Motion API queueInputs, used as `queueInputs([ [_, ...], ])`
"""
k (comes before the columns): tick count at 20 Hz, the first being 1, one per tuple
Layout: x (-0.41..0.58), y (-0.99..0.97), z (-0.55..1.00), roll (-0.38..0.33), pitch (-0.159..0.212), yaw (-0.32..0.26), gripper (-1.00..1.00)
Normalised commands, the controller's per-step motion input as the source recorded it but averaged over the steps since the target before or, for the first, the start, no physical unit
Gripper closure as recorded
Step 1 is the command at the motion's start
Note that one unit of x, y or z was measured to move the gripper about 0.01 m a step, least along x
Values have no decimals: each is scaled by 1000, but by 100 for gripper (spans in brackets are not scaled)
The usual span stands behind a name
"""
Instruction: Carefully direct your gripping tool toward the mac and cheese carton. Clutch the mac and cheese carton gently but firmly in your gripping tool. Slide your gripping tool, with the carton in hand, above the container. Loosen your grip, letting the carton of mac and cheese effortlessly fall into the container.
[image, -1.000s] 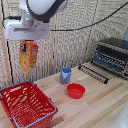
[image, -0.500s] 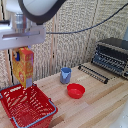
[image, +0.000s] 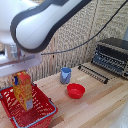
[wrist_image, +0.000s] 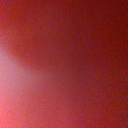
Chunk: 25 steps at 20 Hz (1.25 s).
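Gripper (image: 19, 69) clasps the carton (image: 23, 90) by its top, upright inside the basket (image: 42, 113), far left.

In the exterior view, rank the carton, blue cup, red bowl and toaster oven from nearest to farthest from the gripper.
Gripper sits at the exterior view's left.
1. Carton, right under it, over the red basket.
2. Blue cup, mid-table.
3. Red bowl, just in front of the cup.
4. Toaster oven, far on the exterior view's right.

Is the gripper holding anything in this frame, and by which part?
Apparently the mac and cheese carton, gripped at its top end, hanging upright over the red basket. The jaws themselves are not clearly visible.
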Motion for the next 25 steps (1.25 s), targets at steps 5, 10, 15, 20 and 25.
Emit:
queueInputs([
  [5, -3, -220, -340, 6, -2, 43, -100],
  [10, 0, -69, -31, 9, 1, 5, -100],
  [15, 0, 42, 258, -3, 11, -35, -100],
  [20, 0, 0, 605, 0, 1, -64, -100],
  [25, 0, 0, 697, 7, -4, -2, -100],
])
